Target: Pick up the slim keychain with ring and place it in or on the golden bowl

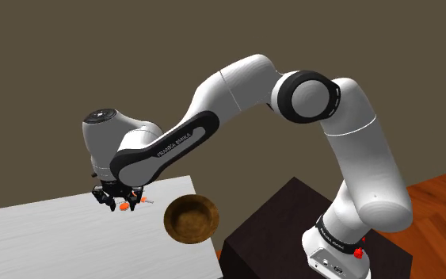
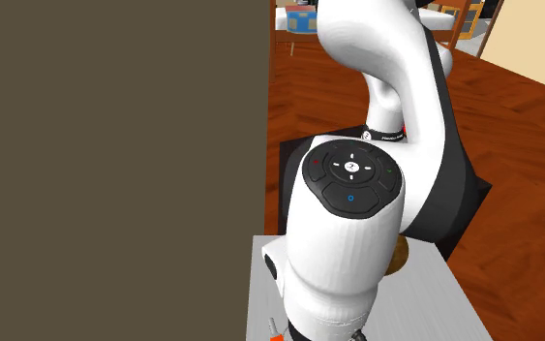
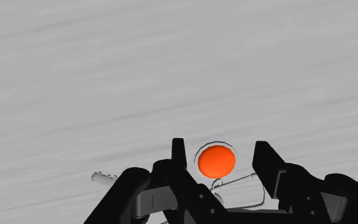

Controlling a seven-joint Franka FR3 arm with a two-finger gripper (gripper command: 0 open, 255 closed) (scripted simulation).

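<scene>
The keychain is an orange round tag with a thin metal ring and a small key, lying on the pale grey table. My gripper is down over it. The black fingers stand on either side of the orange tag, apart from it and not touching. In the shoulder view the gripper is low on the table with the orange tag at its tips. The golden-brown bowl sits near the table's edge, toward the shoulder view's right of the gripper.
The table ends just past the bowl, where the dark stand begins. A brown wall takes up the second exterior view's left, and the bowl's rim peeks from behind the arm, right of centre. Wooden floor lies beyond.
</scene>
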